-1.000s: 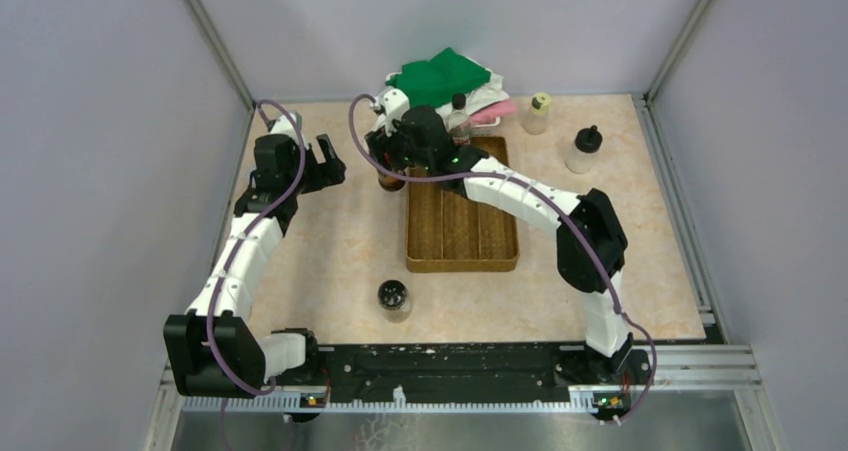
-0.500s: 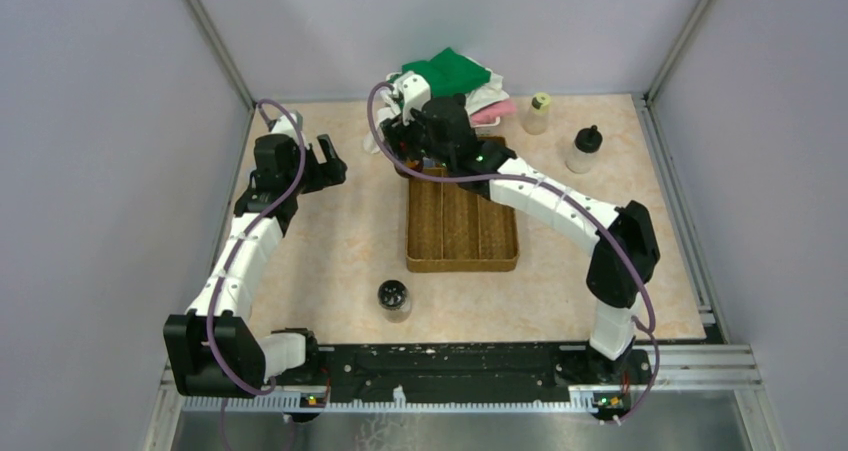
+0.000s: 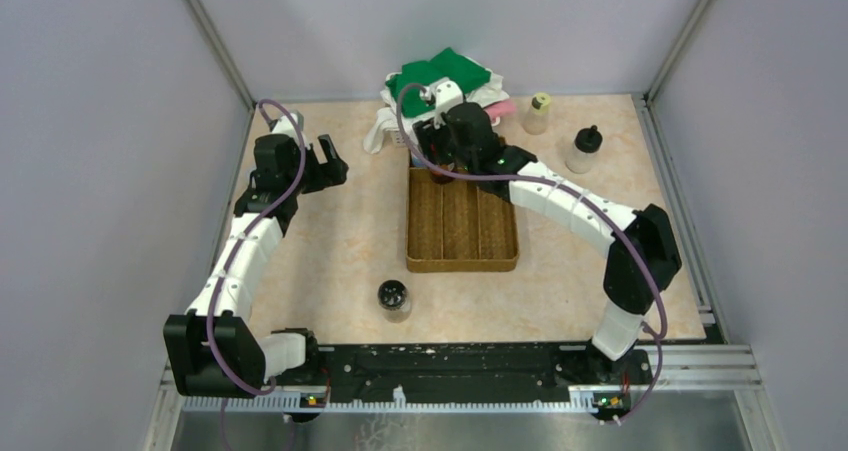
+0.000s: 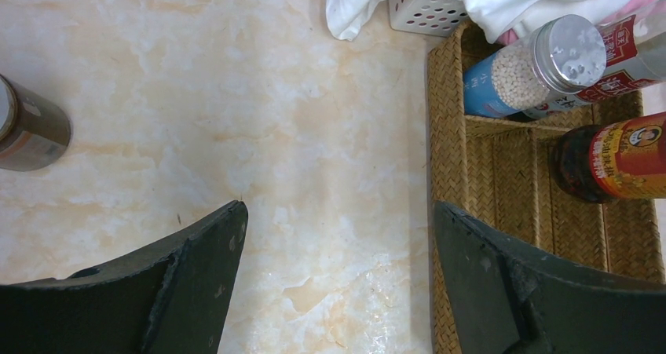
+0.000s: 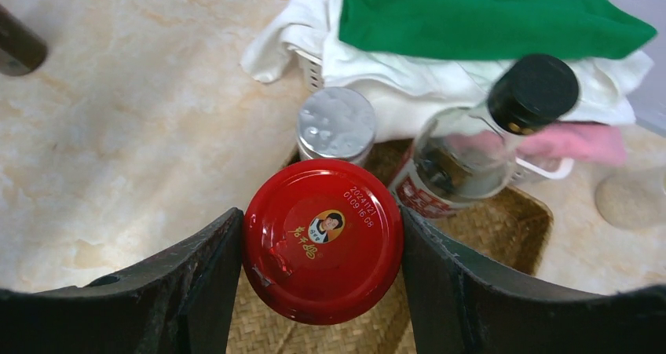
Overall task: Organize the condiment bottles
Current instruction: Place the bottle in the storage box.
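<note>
My right gripper (image 3: 440, 164) (image 5: 320, 214) is shut on a red-lidded jar (image 5: 322, 240) over the far left corner of the brown woven tray (image 3: 462, 233); I cannot tell if it touches the tray floor. Just beyond it stand a grey-lidded jar (image 5: 336, 124) and the tall clear black-capped, red-labelled bottle (image 5: 459, 162). The left wrist view shows the red-labelled jar (image 4: 620, 162) and the grey-lidded jar (image 4: 542, 63). My left gripper (image 3: 325, 161) (image 4: 339, 206) is open and empty above bare table left of the tray. A black-lidded jar (image 3: 393, 296) stands near the front.
A yellowish-lidded bottle (image 3: 538, 113) and a black-capped white bottle (image 3: 584, 149) stand at the back right. A brown bottle (image 4: 27, 126) stands at the far left. Green and white cloths (image 3: 445, 76) are piled over a small white basket (image 4: 428, 12) behind the tray.
My right gripper has carried the red-lidded jar rightward and farther back, from beside the tray's far left corner to over the tray's far end. The left arm has not moved.
</note>
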`<state>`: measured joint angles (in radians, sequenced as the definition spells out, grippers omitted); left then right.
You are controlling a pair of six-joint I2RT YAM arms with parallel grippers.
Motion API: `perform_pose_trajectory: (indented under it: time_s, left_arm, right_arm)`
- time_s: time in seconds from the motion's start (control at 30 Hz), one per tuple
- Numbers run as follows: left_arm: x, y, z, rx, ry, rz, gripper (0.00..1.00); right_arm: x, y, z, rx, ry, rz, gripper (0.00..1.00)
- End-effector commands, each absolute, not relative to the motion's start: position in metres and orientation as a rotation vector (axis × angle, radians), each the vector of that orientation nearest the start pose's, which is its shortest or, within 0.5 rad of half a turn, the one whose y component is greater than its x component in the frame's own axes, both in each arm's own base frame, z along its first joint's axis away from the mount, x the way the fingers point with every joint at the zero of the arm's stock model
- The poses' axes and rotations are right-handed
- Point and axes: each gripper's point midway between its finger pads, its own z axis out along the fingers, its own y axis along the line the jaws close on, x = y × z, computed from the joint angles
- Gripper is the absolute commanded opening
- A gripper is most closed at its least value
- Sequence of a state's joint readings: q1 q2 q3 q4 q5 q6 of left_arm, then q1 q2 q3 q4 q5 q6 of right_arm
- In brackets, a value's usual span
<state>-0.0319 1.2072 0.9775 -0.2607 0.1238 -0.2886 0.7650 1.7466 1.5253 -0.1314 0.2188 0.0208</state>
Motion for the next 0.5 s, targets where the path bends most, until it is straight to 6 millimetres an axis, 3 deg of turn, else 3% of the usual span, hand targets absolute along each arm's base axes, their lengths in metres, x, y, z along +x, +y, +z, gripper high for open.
perform_pose_trajectory:
  time_s: [0.0, 0.47]
  left_arm:
    - [0.383, -0.047, 0.220, -0.163, 2.022, -0.344, 0.94]
    - [0.383, -0.049, 0.218, -0.152, 2.029, -0.350, 0.94]
  right_arm:
    - [0.415, 0.314, 0.353, -0.367, 1.625, 0.367, 0.30]
    - [0.438, 0.253, 0.336, -0.254, 1.682, 0.282, 0.28]
